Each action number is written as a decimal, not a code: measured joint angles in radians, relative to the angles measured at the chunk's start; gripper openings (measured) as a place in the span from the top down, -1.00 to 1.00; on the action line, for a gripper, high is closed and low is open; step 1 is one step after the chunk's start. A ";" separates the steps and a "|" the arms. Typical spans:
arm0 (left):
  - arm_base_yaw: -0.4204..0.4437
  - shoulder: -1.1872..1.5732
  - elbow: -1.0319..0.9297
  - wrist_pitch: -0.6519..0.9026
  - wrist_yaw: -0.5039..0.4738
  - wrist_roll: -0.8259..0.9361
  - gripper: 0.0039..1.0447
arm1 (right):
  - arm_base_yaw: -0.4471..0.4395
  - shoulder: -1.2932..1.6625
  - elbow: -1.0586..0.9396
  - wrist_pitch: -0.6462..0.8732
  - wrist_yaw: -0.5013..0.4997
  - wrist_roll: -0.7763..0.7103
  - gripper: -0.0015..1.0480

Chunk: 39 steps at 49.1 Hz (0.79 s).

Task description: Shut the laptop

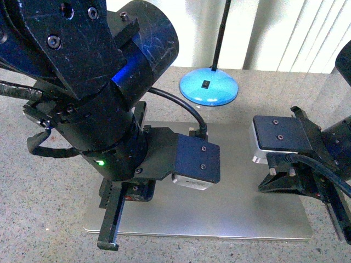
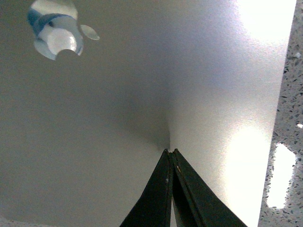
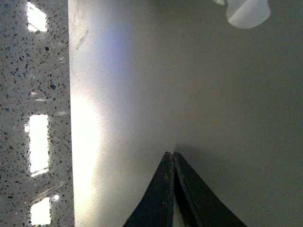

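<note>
Slim silver metal laptop flat, lid down, on speckled grey stone table, directly under tips of left gripper and right gripper, both pinched fully together and touching lid; risk of denting or scratching if pressed harder through such narrow points.

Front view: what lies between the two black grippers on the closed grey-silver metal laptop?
Front view shows only bare lid of the grey-silver laptop between left gripper and right gripper.
</note>
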 joint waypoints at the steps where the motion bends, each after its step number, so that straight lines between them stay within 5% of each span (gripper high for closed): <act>1: 0.000 0.000 -0.002 0.001 0.000 0.000 0.94 | 0.000 0.002 -0.003 0.002 0.001 0.000 0.94; 39: 0.016 -0.058 -0.013 0.064 0.027 -0.030 0.94 | 0.002 -0.034 -0.013 0.049 -0.035 0.037 0.94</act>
